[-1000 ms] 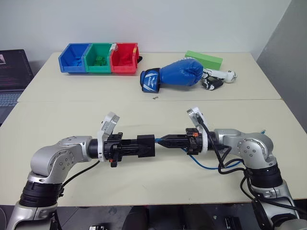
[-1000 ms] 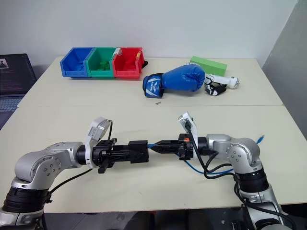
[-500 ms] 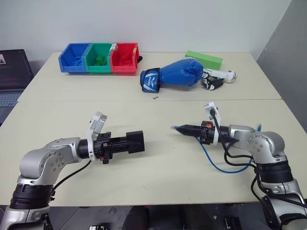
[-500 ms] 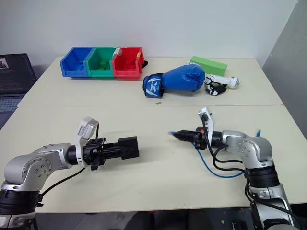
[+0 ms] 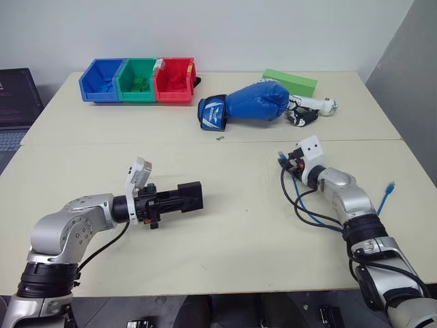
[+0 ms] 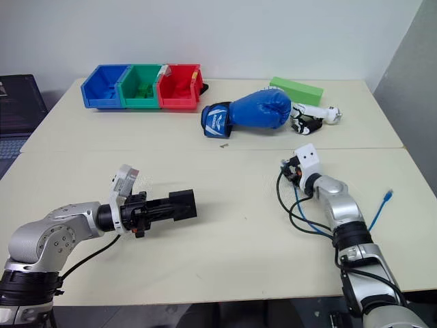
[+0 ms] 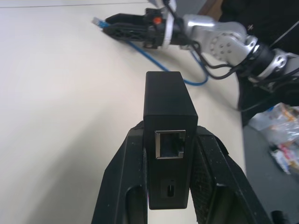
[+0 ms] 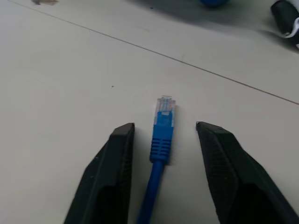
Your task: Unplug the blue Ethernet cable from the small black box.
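The right gripper [image 8: 161, 135], fingers parted and gripping nothing, has the blue Ethernet cable [image 8: 162, 125] lying on the table [image 8: 56, 70] between them, so it should lift straight away without snagging, the left gripper [image 7: 170, 140] clamping the small black box [image 7: 168, 116].

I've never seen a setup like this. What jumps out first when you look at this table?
Probably the big blue boxing glove lying toward the far side of the table, beside a row of blue, green and red bins. Nearer, the left end effector grips a small black box above the tabletop, its port empty. The blue cable lies unplugged on the table between the open fingers of the right end effector.
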You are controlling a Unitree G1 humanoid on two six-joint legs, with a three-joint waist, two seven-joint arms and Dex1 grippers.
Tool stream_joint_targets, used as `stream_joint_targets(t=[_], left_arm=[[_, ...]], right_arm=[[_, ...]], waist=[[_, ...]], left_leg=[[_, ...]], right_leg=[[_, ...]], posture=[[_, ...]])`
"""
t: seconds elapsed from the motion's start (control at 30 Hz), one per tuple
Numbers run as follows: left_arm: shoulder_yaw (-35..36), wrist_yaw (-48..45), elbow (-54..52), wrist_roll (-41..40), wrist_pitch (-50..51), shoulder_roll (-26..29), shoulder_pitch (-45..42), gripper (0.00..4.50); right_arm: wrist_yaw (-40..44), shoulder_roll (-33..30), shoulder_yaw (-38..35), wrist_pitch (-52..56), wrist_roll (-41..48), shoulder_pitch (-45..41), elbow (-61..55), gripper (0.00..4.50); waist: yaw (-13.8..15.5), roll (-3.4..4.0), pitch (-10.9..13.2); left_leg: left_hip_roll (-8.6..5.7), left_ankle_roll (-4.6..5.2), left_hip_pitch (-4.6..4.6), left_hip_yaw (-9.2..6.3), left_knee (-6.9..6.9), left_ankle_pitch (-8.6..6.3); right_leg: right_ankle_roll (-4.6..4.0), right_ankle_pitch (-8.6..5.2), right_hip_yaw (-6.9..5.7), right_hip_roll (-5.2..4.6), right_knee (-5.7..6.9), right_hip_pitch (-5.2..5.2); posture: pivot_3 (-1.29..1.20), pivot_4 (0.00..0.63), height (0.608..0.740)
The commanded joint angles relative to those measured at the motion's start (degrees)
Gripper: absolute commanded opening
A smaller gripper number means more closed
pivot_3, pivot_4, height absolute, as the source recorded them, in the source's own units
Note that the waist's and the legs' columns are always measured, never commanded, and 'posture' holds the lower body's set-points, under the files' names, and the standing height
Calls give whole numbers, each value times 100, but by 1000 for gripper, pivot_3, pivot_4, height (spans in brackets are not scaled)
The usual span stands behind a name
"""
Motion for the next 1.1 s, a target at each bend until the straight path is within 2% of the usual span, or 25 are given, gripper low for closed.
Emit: stream_joint_targets(t=[0.03, 0.2, 0.33, 0.47, 0.63, 0.8, 0.83, 0.9, 1.1], left_arm=[[270, 873, 444, 612, -859, -443, -312, 778], [498, 2258, 1487, 1682, -2288, -952, -831, 778], [552, 2854, 2095, 2304, -3413, -1226, -886, 778], [520, 3374, 2751, 2807, -4239, -1432, -896, 778], [568, 3701, 3334, 2952, -4617, -1719, -882, 778], [554, 3802, 3717, 3061, -4737, -1758, -761, 778], [582, 3836, 3791, 3046, -4708, -1756, -735, 1338], [587, 3762, 3857, 3020, -4712, -1728, -648, 1598], [694, 3671, 3712, 2904, -4653, -1683, -509, 2923]], right_arm=[[693, -329, -193, 273, 310, 242, -1019, 3154], [1514, -570, -125, 996, 1009, 588, -2827, 4251], [1547, -563, 166, 1478, 1022, 547, -3685, 4251], [1378, -396, 406, 1913, 936, 322, -4020, 4251], [1472, -315, 557, 2508, 1106, 18, -4217, 4251], [1586, -315, 552, 2754, 1231, -77, -4291, 4251], [1594, -320, 552, 2769, 1233, -83, -4294, 4266], [1610, -337, 540, 2788, 1230, -79, -4302, 4266], [1616, -368, 543, 2770, 1173, -79, -4276, 4266]], waist=[[52, 2, 0], [92, 2, 0], [48, 2, -1], [65, 2, -1], [99, -1, -2], [99, -3, -5], [98, -3, -5], [91, -2, -6], [39, 2, -8]], left_leg=[[-3, 1, 1, -2, 1, 0], [0, 19, 1, -4, 8, -9], [3, 15, 4, -6, 5, -7], [-2, 2, 1, -7, 9, 0], [-9, 2, -2, -8, 16, 1], [-9, 2, -1, -11, 16, 1], [-9, 2, 1, -11, 17, 1], [-9, 4, 4, -10, 17, 2], [-6, 9, 11, -9, 14, 0]], right_leg=[[0, 0, -2, -3, 3, 2], [0, 0, -4, -1, 5, 2], [0, 1, -2, -2, 5, 1], [0, 1, -5, -7, 6, 0], [1, 1, -8, -10, 8, 1], [1, 1, -11, -10, 9, 3], [1, 1, -10, -10, 14, 3], [1, 1, -10, -10, 17, 4], [1, 1, -7, -9, 24, 4]], posture=[[0, 150, 740], [0, 150, 740], [0, 150, 740], [0, 150, 740], [0, 150, 740], [0, 150, 740], [0, 150, 740], [0, 150, 740], [0, 150, 740]])
